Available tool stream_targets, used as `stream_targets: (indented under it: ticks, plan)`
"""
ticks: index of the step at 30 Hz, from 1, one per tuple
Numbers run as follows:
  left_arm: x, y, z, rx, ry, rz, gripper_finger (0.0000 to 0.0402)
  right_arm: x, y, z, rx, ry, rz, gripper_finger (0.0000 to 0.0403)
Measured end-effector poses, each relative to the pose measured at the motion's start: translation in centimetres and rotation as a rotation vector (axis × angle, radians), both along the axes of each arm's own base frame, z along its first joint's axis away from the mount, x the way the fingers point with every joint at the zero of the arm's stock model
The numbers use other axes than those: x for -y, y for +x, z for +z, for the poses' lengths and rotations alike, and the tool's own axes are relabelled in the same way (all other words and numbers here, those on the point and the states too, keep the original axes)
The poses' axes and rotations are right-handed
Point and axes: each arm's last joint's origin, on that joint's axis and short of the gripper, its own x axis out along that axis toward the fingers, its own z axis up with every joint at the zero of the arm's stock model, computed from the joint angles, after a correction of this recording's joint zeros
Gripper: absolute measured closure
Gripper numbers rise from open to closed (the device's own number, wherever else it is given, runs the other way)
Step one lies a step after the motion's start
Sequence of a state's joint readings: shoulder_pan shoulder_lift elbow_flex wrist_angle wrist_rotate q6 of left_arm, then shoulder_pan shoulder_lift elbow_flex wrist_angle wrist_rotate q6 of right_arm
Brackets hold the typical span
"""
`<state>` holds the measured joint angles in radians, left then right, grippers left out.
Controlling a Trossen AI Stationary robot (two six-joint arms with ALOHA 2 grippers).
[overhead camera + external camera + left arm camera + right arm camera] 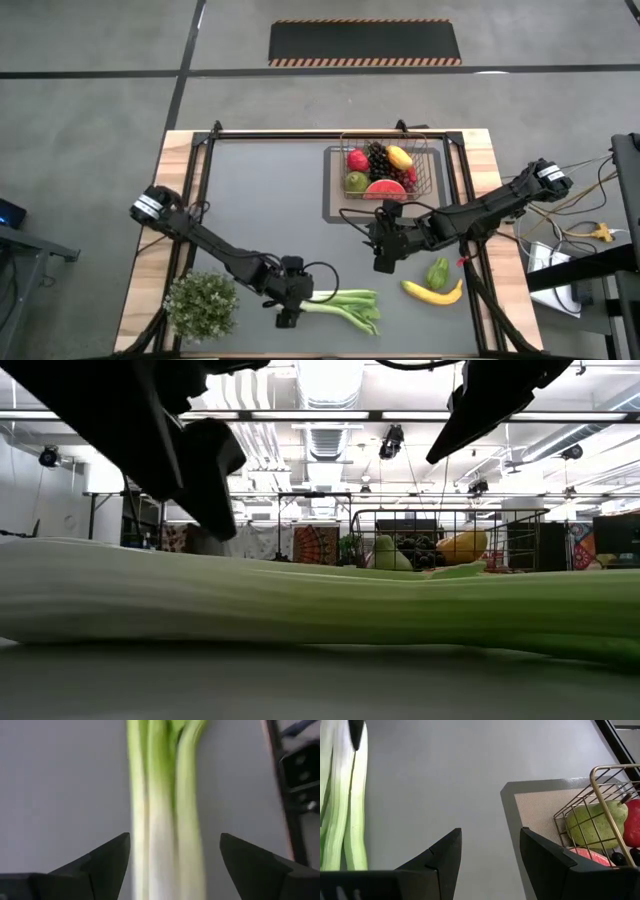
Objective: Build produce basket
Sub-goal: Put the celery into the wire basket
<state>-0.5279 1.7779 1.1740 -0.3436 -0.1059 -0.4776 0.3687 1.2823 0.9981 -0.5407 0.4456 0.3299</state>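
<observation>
Left claw [172, 865] gapes wide astride the smooth, ribbed leek's [165, 810] pale stalk; right claw [490, 852] hovers open and empty beside the wire-mesh basket [600, 800].

The leek [345, 305] was pale white at its stalk and light green toward the leaves. In the basket [600, 795] of golden wire lay a green pear [592, 822] and a red fruit [632, 822]. The banana [432, 292] was yellow, the table [270, 200] grey.
</observation>
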Motion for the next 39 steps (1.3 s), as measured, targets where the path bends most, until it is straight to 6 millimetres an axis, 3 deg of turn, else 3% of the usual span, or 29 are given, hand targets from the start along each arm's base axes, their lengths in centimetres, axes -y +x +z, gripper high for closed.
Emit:
stream_targets:
  ticks: [10, 16, 20, 26, 32, 39]
  plan:
    - [0.7, 0.3, -2.3, -0.063, -0.016, 0.005, 0.0112, 0.0, 0.0, 0.0, -0.001, 0.001, 0.001, 0.0216]
    - [0.6, 0.3, -2.6, -0.061, 0.004, -0.007, 0.0121, 0.0, 0.0, 0.0, 0.0, 0.002, -0.001, 0.0216]
    - [0.3, 0.1, -3.1, -0.076, 0.019, -0.002, 0.0156, 0.0, 0.0, 0.0, 0.0, 0.002, -0.001, 0.0216]
    - [-0.8, -0.1, -3.1, -0.076, 0.045, -0.023, 0.0245, 0.0, 0.0, 0.0, -0.003, -0.01, 0.012, 0.0216]
    - [-2.5, -0.9, -1.4, 0.017, 0.174, -0.049, 0.0337, 0.0, 0.2, 0.2, 0.003, -0.098, 0.087, 0.0216]
    - [-5.6, -1.5, 1.9, 0.176, 0.344, -0.056, 0.0355, 0.1, -0.1, 2.6, 0.132, -0.202, 0.216, 0.0216]
